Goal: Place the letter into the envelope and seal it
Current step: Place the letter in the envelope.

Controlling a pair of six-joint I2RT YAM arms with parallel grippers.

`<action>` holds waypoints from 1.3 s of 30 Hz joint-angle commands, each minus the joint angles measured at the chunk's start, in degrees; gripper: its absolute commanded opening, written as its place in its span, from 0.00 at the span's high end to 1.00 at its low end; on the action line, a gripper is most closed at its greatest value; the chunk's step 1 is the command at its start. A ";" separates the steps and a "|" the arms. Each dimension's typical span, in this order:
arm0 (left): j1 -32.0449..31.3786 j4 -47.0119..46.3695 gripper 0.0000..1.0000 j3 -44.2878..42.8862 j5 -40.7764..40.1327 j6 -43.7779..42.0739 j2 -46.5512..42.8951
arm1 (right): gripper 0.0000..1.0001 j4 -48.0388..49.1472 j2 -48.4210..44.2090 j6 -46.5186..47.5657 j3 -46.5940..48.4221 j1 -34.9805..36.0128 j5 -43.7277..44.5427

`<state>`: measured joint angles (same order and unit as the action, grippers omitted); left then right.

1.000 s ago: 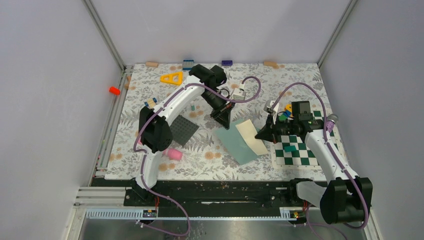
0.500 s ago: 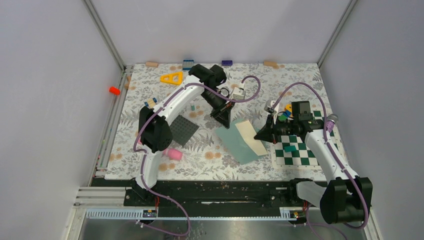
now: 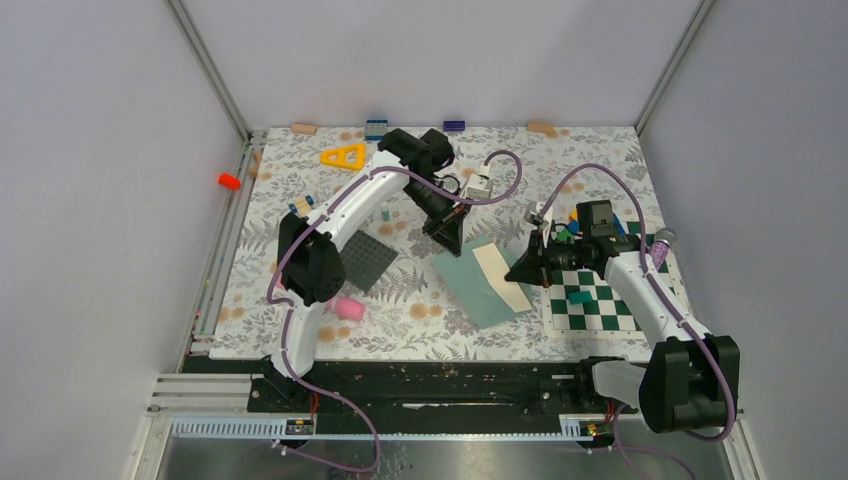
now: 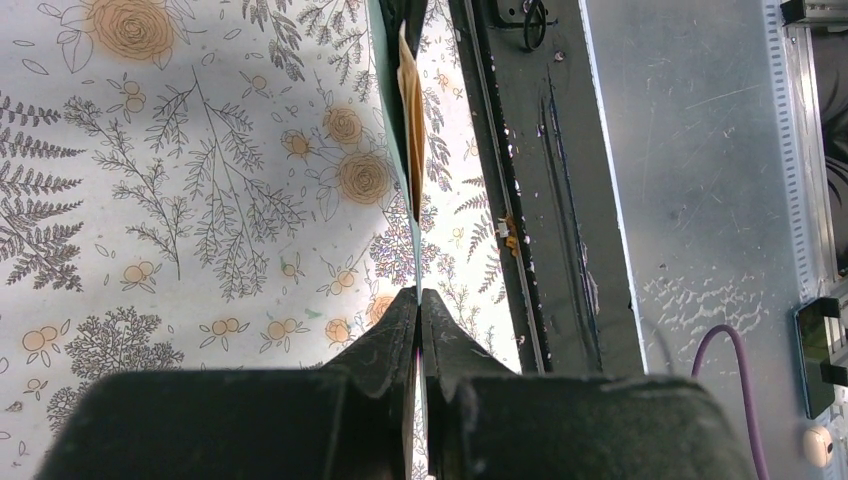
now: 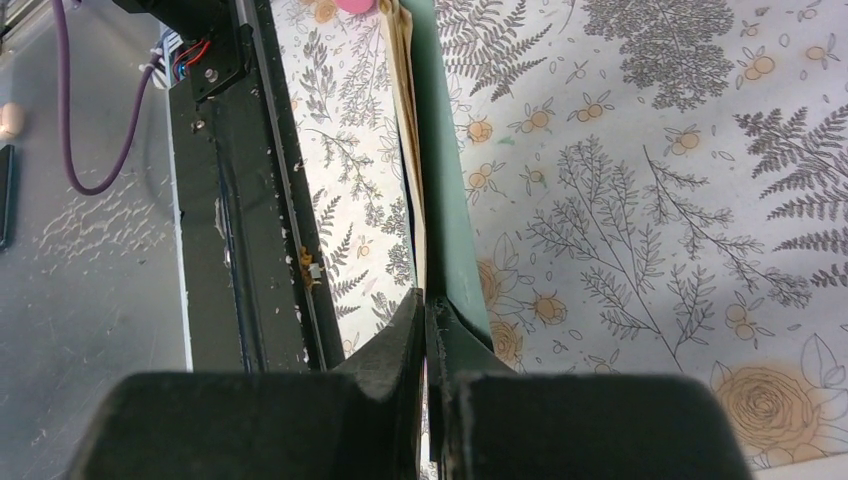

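The table under me wore a cloth (image 3: pixel 420 322) printed with ferns and orange blossoms, shut in by plain grey walls. Small toys were strewn along its far edge, and a green-and-white chequered board (image 3: pixel 600 310) lay on my right. Between my two arms hung the envelope (image 3: pixel 478 290), teal-grey and set slantwise. The cream letter (image 3: pixel 498 266) ran along its right-hand part, and both were well apart from the dark grey mat (image 3: pixel 368 262) on my left.

My left gripper (image 3: pixel 443 238) was pressed together on the envelope's far corner, with only the thin teal edge between the fingers. I judged that hold to be an anchor: with one corner gripped, the paper could not swing away in the air when the other sheet was pushed against it.

My right gripper (image 3: pixel 521 269) was likewise clamped tight, on what my wrist camera showed as the letter's cream edge, with the teal paper just beside it. Holding it by the outer edge left the rest of the sheet free to slide under the envelope's layer.

I could not tell how far the letter sat inside the pocket, but the papers hung well above the cloth. From the broad strip of cream showing, I reckoned the insertion was unfinished and the flap not yet sealed.
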<state>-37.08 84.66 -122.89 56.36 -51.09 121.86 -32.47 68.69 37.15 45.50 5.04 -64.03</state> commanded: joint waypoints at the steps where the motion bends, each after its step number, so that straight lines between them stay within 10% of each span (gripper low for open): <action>1: -0.18 -1.13 0.98 -0.51 3.13 -0.59 -3.39 | 1.00 1.83 0.57 -1.42 1.75 1.74 -1.11; 23: -0.10 -1.17 0.99 -0.84 2.78 -0.63 -3.99 | 1.00 15.13 0.90 -10.80 -2.78 6.03 1.08; 39: 0.57 -3.98 0.75 2.04 0.53 0.92 -5.65 | 1.00 8.76 0.00 -4.30 -3.14 6.05 2.86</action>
<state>-36.95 82.54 -120.92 56.18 -50.33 120.03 -21.80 68.40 30.70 41.47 10.50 -61.21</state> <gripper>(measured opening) 0.250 0.018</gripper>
